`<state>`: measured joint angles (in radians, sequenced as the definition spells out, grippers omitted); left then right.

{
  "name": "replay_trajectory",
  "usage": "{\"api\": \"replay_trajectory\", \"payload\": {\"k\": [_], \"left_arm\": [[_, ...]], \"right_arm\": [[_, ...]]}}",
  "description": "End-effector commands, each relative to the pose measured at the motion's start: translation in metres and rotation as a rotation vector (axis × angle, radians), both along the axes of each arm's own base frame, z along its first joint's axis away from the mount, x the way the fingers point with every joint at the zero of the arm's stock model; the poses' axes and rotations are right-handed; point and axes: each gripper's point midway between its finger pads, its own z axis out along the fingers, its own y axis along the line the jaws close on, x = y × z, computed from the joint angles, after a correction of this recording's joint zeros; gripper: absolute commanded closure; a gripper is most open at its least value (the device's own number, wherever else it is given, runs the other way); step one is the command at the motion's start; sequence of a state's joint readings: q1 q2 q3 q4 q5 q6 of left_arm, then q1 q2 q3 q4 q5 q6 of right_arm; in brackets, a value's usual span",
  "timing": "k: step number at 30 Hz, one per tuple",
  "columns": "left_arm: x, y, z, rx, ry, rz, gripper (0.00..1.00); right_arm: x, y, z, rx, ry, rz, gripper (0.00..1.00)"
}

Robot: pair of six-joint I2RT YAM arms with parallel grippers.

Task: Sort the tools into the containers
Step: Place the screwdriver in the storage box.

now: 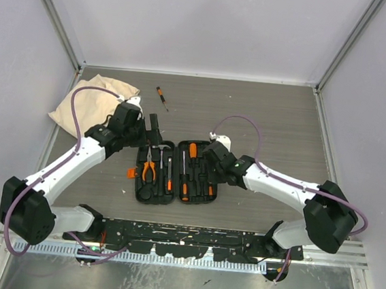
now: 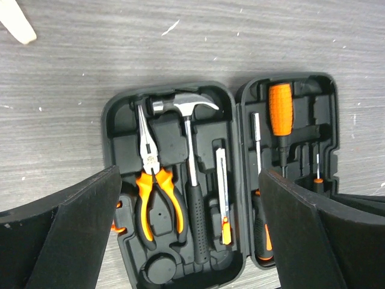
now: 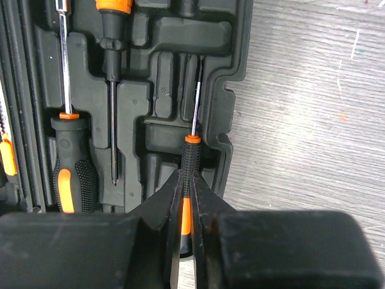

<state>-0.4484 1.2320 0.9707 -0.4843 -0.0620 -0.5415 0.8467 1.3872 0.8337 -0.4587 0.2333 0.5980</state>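
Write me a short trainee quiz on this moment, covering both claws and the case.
1. True or false: the right claw is shut just above a slim screwdriver lying in the tool case.
2. Which tool lies right beside the pliers in the case's left half? A. hammer B. wrench C. tape measure
3. Short answer: is the left claw, above the case, open or shut?

Key: 1 true; 2 A; 3 open, holding nothing.
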Motion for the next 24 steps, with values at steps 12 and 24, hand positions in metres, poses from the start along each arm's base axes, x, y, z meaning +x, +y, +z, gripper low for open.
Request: {"api": "replay_trajectory", "payload": {"k": [12,24], "left_arm": [[-0.014,-0.001,0.001,-0.045,0.001,-0.020,0.04],[-0.019,0.002,-0.006,-0.037,0.025,-0.012,0.05]], "right_arm": [[0.000,0.008,-0.015,-0.018,0.046,0.028,0.85],[-0.015,-0.013,-0.041,-0.151,0.148,0.032,0.93]]}}
